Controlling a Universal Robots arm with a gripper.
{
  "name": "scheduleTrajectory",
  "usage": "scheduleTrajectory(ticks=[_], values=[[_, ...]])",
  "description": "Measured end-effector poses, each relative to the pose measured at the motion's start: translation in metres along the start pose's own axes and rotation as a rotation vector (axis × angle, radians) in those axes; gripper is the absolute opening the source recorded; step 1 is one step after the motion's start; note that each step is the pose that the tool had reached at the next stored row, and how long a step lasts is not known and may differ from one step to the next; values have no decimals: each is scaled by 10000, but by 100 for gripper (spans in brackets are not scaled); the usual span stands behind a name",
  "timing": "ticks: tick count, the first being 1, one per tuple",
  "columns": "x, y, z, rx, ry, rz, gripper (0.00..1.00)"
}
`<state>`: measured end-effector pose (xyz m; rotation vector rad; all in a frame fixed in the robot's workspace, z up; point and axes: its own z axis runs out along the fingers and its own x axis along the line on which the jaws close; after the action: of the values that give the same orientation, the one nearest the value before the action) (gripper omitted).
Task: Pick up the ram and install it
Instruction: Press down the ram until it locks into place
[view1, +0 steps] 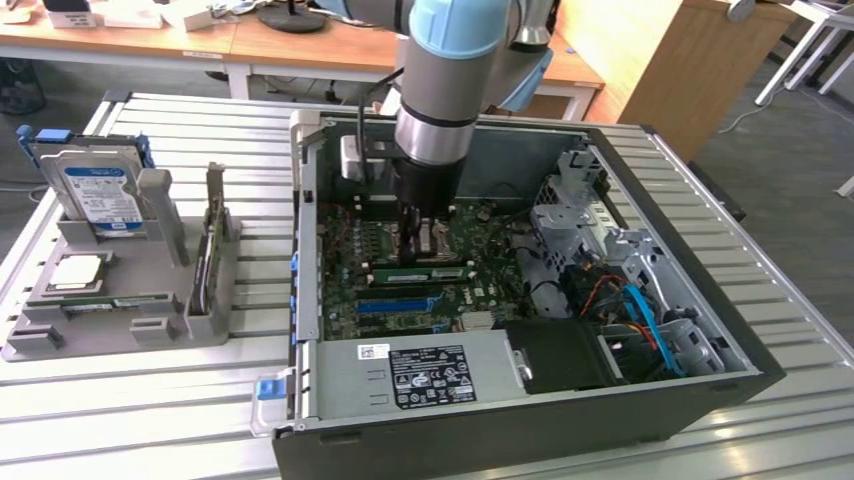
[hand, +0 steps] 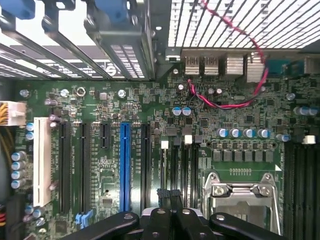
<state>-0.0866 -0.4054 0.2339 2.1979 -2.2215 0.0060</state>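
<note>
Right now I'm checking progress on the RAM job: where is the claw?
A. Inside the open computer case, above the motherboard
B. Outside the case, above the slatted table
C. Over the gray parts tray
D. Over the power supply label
A: the claw hangs inside the computer case, just above the motherboard.

Matt green pcb motherboard (hand: 165, 125), ribbed metal table (view1: 147, 400)
</note>
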Motion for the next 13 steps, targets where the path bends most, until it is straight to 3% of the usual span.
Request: scheduleTrajectory(ticks=[5, 13], values=[[2, 1, -141, 0, 0, 0, 11], [3, -9, -147, -3, 2, -1, 11]])
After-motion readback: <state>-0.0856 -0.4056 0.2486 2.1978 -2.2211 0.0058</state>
